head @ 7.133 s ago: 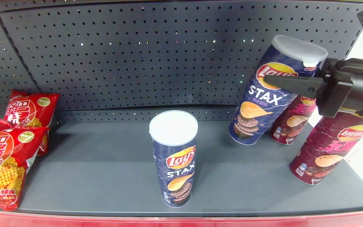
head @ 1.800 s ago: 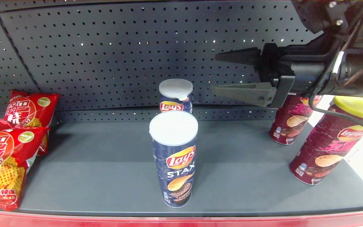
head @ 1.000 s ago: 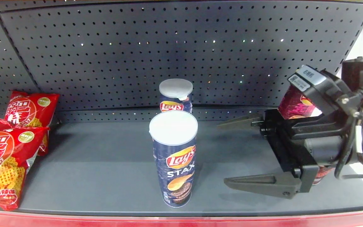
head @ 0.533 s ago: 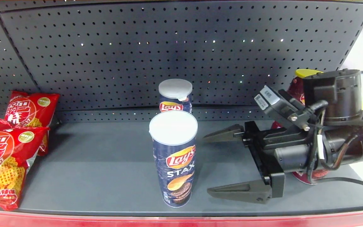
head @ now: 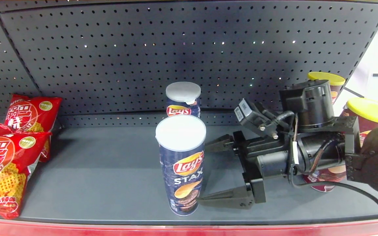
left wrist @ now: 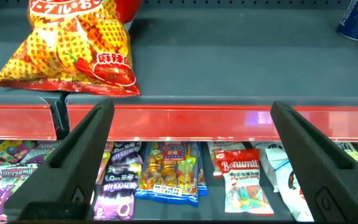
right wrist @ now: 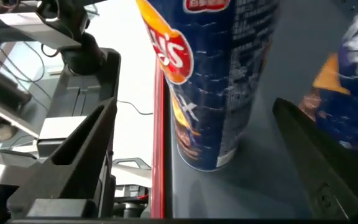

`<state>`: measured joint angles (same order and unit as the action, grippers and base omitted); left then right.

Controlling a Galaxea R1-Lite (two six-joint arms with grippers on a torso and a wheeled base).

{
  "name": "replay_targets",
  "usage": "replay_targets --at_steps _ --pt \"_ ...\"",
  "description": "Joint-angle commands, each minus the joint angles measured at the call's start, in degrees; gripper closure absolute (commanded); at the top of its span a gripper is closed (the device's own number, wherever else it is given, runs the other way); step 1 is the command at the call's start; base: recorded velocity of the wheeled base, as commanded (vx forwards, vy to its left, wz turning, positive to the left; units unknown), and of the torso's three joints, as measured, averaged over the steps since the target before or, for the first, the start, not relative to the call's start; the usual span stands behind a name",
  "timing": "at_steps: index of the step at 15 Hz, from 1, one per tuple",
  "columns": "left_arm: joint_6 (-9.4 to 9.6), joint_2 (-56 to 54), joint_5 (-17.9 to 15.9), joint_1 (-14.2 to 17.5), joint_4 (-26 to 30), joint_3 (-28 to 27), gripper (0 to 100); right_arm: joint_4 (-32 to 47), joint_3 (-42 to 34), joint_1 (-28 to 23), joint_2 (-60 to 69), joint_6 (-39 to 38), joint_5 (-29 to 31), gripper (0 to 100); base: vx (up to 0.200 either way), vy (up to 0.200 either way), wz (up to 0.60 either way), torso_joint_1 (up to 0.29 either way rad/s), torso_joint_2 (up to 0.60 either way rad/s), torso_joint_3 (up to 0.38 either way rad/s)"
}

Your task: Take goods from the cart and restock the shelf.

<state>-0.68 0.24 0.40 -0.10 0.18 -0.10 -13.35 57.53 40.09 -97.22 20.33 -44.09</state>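
A dark-blue, white-lidded front can stands upright near the edge of the grey shelf; a matching rear can stands directly behind.

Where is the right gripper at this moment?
In the head view, the right gripper is open, low over the shelf right of centre, beside the front blue can, with maroon cans behind its arm.

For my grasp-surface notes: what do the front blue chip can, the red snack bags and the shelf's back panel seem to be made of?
Front blue chip can: likely a printed paperboard tube with a slight sheen, capped by a matte whitish lid that looks like plastic.
Red snack bags: glossy plastic film, crinkled and catching highlights.
Back panel: probably painted sheet metal, matte dark grey, with regular punched holes.
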Motion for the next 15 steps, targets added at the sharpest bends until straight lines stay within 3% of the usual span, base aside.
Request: replay_targets --at_steps 1,15 --pt "-0.02 0.02 0.04 0.01 -0.01 0.01 0 -0.01 0.22 0.33 -1.39 -0.03 -0.03 0 0.000 0.000 0.00 0.000 0.00 0.000" --pt "-0.02 0.11 -0.05 0.01 -0.01 0.01 0 1.04 -3.83 2.27 1.51 -0.12 0.59 0 0.000 0.000 0.00 0.000 0.00 0.000"
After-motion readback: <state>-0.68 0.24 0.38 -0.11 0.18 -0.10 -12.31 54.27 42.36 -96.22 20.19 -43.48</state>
